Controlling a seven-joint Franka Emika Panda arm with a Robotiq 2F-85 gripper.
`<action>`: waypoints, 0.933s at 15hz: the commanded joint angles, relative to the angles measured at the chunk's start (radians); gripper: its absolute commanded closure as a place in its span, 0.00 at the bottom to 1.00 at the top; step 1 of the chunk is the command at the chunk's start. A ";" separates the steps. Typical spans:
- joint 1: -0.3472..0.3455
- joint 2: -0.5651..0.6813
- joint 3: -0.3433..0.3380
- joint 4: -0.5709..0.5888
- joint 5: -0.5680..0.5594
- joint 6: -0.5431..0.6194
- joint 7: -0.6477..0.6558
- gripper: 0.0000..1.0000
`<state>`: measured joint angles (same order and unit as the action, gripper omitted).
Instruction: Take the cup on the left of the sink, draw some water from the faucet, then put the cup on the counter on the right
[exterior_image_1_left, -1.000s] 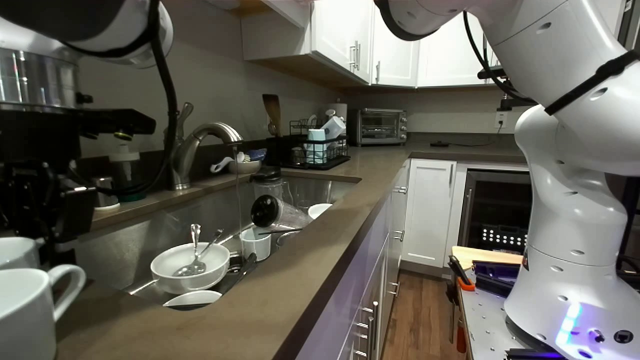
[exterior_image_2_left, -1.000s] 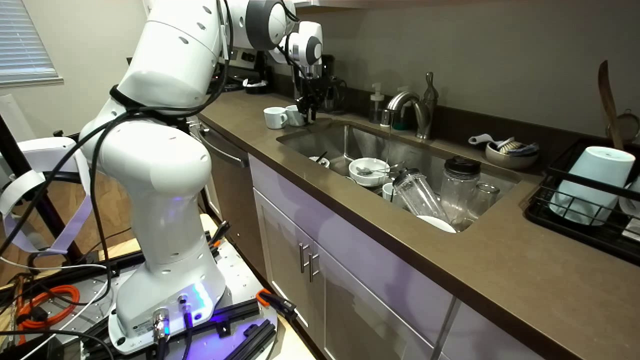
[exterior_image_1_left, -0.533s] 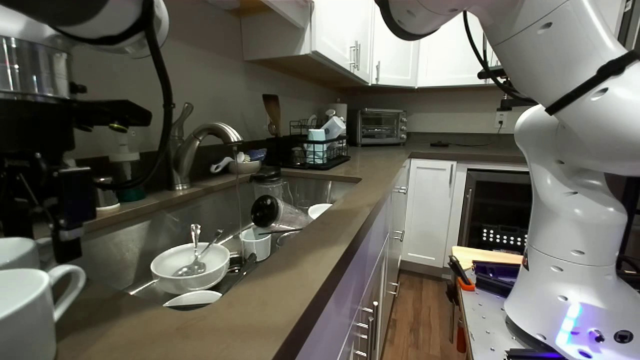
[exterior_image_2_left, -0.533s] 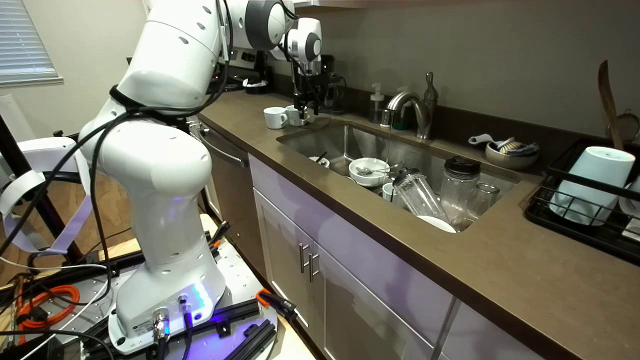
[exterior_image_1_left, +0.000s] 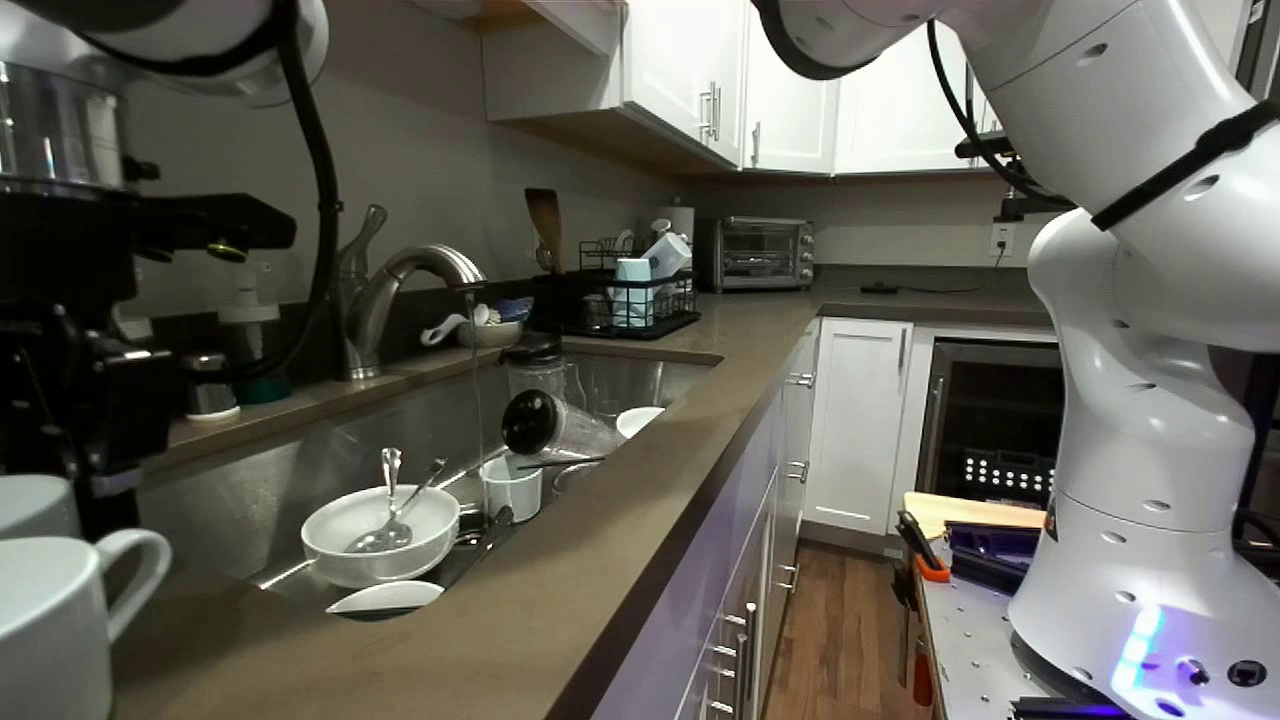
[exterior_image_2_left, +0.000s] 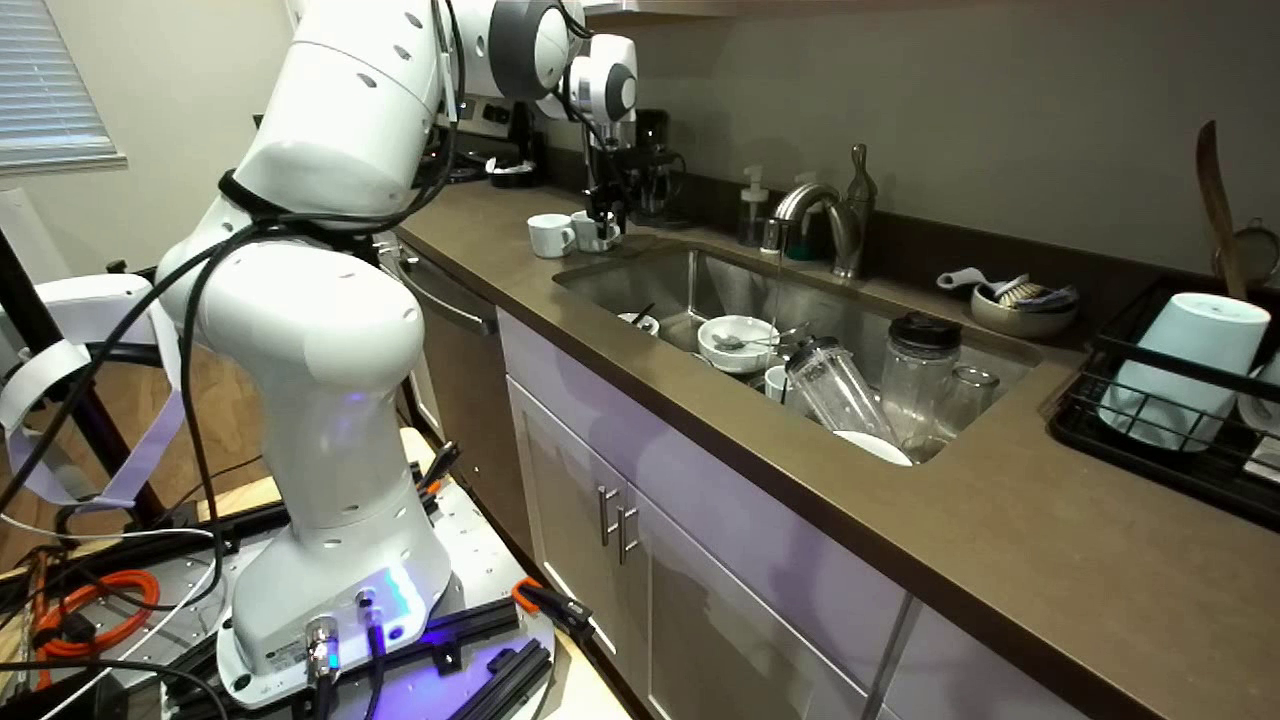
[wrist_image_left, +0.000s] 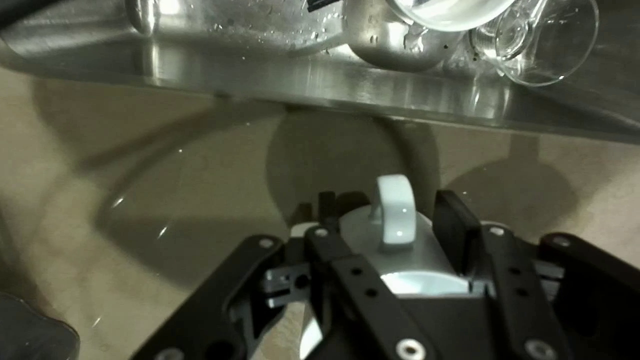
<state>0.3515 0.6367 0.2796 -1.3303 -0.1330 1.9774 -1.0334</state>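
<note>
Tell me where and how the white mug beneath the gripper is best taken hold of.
Probably by its handle, coming from above with the gripper straddling it. The white mug stands upright, and the handle juts toward the sink, a slim loop much narrower than the mug.

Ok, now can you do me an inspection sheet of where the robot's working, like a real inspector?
Surface: smooth brown counter
Job's things: two white mugs on the counter beside the sink; faucet running a thin stream of water
Clutter: in the sink, a white bowl with a spoon and a tilted clear bottle
End effector: open, one mug's handle between its jaws, gaps showing both sides
Cables: black cables along the arm
Surroundings: toaster oven and white cupboards
</note>
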 joint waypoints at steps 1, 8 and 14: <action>0.006 -0.006 0.002 0.007 -0.008 -0.027 0.019 0.77; 0.003 -0.024 -0.007 -0.008 -0.006 -0.035 0.015 0.94; -0.002 -0.061 -0.032 0.002 -0.034 -0.127 0.030 0.94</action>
<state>0.3528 0.6201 0.2563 -1.3282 -0.1343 1.9121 -1.0334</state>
